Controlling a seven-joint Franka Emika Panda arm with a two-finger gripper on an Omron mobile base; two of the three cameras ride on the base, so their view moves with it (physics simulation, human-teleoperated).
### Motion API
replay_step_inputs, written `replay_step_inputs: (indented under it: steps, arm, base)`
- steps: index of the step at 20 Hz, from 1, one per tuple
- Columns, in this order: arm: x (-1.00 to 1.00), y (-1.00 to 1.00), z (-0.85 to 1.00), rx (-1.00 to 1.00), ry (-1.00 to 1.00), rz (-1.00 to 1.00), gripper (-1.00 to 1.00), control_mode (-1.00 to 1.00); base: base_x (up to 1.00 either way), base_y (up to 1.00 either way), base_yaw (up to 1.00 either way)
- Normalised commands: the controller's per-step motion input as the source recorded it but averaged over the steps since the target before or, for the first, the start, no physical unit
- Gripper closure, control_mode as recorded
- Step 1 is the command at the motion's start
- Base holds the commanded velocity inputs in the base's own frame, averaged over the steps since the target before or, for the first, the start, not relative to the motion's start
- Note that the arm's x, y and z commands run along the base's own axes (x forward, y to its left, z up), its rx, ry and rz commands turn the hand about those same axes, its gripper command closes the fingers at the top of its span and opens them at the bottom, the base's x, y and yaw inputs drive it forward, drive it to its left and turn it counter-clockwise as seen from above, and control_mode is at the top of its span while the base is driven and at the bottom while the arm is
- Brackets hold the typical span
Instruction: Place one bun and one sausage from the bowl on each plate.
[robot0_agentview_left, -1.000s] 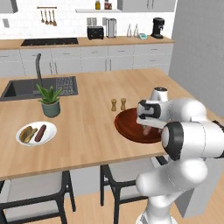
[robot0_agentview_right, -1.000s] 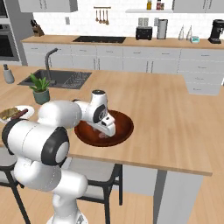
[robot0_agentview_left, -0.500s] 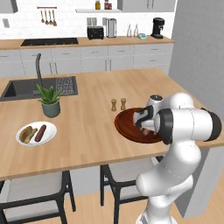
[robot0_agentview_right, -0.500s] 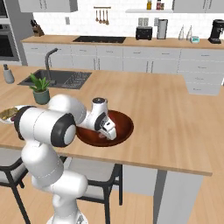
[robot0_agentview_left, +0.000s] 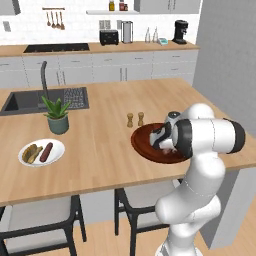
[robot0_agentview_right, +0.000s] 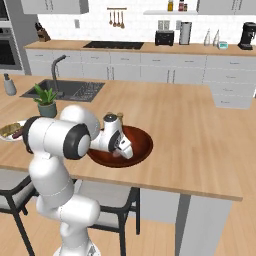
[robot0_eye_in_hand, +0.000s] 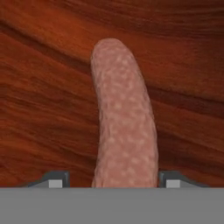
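White plate (robot0_agentview_left: 42, 152) sits far left on my bench (robot0_agentview_left: 100, 150), bun and sausage already aboard. Right of it, in the wooden bowl (robot0_agentview_left: 145, 145), my fingers (robot0_eye_in_hand: 111, 179) straddle a sausage (robot0_eye_in_hand: 124, 127); I cannot tell if they grip.

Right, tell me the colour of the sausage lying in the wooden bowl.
Pinkish-brown with pale speckles, the long round-ended sausage lies on the dark reddish-brown wooden bowl; clearest in the hand view.

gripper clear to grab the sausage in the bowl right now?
Likely yes. The gripper is down in the bowl with the sausage lying between its fingertips, one on each side, and nothing else in the way.
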Motion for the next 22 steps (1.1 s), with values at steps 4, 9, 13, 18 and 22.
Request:
replay_step_inputs:
  steps: [4, 9, 13, 18, 22]
  arm:
    - [0.00, 0.00, 0.00, 0.00, 0.00, 0.00, 1.00, -1.00]
    - [-0.61, 0.04, 0.70, 0.02, -0.14, 0.00, 1.00, -1.00]
    - [-0.67, 0.26, 1.00, 0.12, -0.04, 0.00, 1.00, -1.00]
    - [-0.17, 0.48, 1.00, 0.04, 0.12, 0.09, 1.00, -1.00]
    - [0.03, 0.39, 1.00, 0.05, 0.11, 0.11, 1.00, -1.00]
  base:
    - [0.00, 0.00, 0.00]
    - [0.00, 0.00, 0.00]
    - [0.00, 0.00, 0.00]
    - [0.00, 0.00, 0.00]
    - [0.00, 0.00, 0.00]
